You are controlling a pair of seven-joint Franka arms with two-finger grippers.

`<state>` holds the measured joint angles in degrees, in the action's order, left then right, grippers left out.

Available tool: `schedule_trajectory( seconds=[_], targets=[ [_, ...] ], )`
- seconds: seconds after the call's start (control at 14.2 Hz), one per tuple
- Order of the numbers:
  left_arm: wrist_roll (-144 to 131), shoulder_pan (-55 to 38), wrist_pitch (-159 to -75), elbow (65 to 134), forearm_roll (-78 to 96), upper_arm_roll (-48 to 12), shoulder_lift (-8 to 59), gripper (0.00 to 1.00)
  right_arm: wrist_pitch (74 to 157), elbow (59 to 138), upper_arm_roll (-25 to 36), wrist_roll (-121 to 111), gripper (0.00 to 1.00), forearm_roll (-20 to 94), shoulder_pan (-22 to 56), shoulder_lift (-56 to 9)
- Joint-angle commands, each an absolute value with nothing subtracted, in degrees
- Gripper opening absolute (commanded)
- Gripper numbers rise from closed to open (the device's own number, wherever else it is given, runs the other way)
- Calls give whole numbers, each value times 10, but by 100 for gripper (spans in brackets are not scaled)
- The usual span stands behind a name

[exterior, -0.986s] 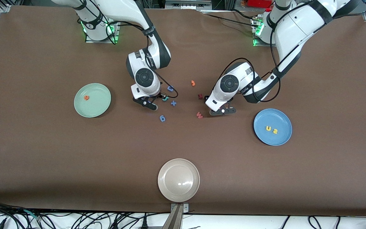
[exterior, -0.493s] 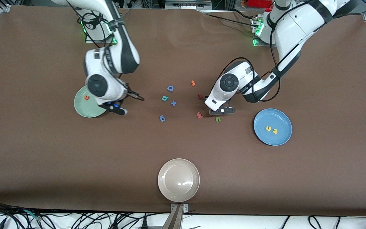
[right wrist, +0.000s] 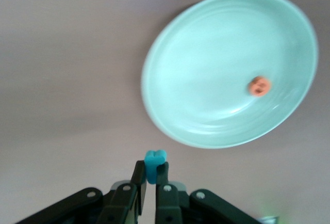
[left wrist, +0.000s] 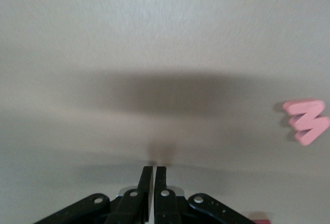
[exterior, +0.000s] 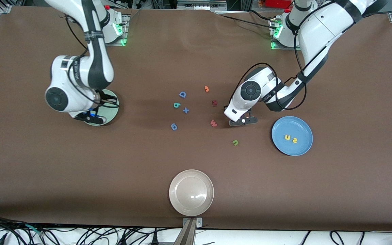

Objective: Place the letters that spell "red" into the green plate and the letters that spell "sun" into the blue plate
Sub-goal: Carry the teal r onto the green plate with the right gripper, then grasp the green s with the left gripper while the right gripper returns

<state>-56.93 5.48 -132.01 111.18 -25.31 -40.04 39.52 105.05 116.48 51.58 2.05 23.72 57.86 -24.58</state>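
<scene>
My right gripper [exterior: 92, 117] hangs at the rim of the green plate [exterior: 111, 112], shut on a teal letter [right wrist: 154, 163]. The right wrist view shows the green plate [right wrist: 206, 43] with the orange "e" [right wrist: 259, 85] in it, and the right gripper [right wrist: 152, 169] pinching the teal piece. My left gripper [exterior: 242, 121] is low over the table beside the red W [exterior: 213, 123], shut with nothing in it [left wrist: 153, 169]. The dark green "n" [exterior: 235, 142] lies on the table nearer the front camera. The yellow "u" [exterior: 287, 137] and "s" [exterior: 294, 140] lie in the blue plate [exterior: 301, 127]. A teal "d" [exterior: 177, 105] lies mid-table.
Mid-table lie a blue D [exterior: 182, 94], a blue plus [exterior: 185, 110], a blue piece [exterior: 174, 126], a small orange piece [exterior: 207, 89] and a dark red letter [exterior: 214, 103]. A beige plate [exterior: 179, 180] sits near the front edge. The W [left wrist: 307, 122] shows in the left wrist view.
The right arm carried a teal letter from mid-table to the green plate. The left gripper shut on nothing, and the green "n" came into view and slid toward the front camera.
</scene>
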Motion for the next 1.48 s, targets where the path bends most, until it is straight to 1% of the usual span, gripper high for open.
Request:
schedule_trajectory(
  seconds=[0.0, 0.07, 0.14, 0.21, 0.28, 0.35, 0.42, 0.56, 0.7, 0.92, 1.13, 1.2, 1.27, 1.34, 1.41],
  targets=[
    [-572, 56, -1281, 1069, -276, -406, 377, 19, 1108, 1229, 533, -51, 0, 240, 585, -243],
    [-555, 51, -1271, 1047, -275, -405, 378, 30, 1133, 1250, 533, -58, 0, 240, 585, -243],
    [-522, 52, -1269, 1027, -275, -403, 382, 56, 1156, 1265, 533, -61, 0, 240, 585, -248],
    [-473, 55, -1270, 1019, -274, -401, 386, 73, 1176, 1274, 533, -68, 0, 241, 585, -255],
    [-430, 55, -1270, 1008, -274, -389, 390, 83, 1190, 1278, 533, -84, 0, 241, 584, -265],
    [-405, 51, -1276, 999, -274, -372, 397, 83, 1198, 1278, 532, -100, 0, 242, 577, -278],
    [-398, 47, -1278, 984, -273, -364, 413, 79, 1203, 1278, 530, -108, 0, 245, 569, -286],
    [-389, 26, -1295, 943, -278, -359, 452, 77, 1209, 1278, 526, -112, 0, 257, 567, -299],
    [-354, -4, -1296, 919, -307, -331, 476, 75, 1209, 1278, 513, -116, 0, 289, 566, -313],
    [-352, -34, -1302, 908, -330, -313, 497, 74, 1207, 1279, 513, -149, 0, 322, 563, -331],
    [-352, -37, -1338, 908, -352, -307, 514, 72, 1203, 1279, 512, -152, 0, 323, 563, -335],
    [-349, -37, -1340, 907, -354, -307, 514, 69, 1202, 1279, 512, -152, 7, 323, 563, -335],
    [-349, -37, -1340, 906, -364, -307, 514, 68, 1201, 1279, 512, -152, 47, 323, 563, -335],
    [-349, -36, -1340, 904, -368, -307, 514, 68, 1201, 1279, 512, -150, 91, 323, 563, -335],
    [-349, -36, -1340, 896, -369, -307, 514, 68, 1201, 1278, 512, -149, 99, 323, 564, -332]
  ],
)
